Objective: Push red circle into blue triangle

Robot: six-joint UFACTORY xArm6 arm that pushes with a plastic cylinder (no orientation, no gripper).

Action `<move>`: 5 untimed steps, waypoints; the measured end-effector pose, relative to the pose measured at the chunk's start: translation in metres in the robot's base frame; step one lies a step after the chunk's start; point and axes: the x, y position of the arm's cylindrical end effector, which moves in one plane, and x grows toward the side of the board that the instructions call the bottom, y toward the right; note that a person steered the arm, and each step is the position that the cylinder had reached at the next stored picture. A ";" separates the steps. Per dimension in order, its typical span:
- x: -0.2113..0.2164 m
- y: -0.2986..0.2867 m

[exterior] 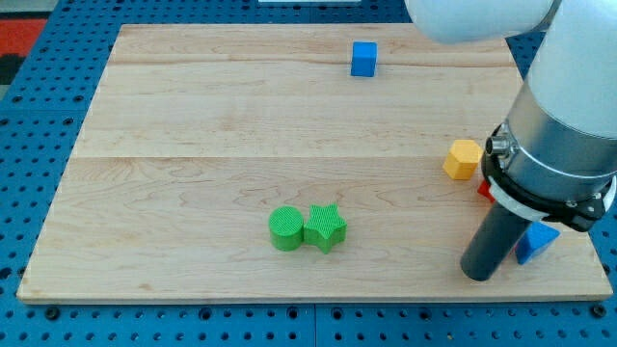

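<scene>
At the view's lower right, my tip carries no fingers and holds nothing. We see the blue triangle beside it; a red sliver, likely the circle, hides behind our arm. Push gently downward.

Bright, even light — sharp focus, faint shadows.

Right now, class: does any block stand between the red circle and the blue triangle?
No block visibly does. The red circle is mostly hidden behind the arm, the blue triangle lies just toward the view's bottom right of it, and my tip rests left of the triangle.
</scene>
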 end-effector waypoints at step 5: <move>-0.060 -0.099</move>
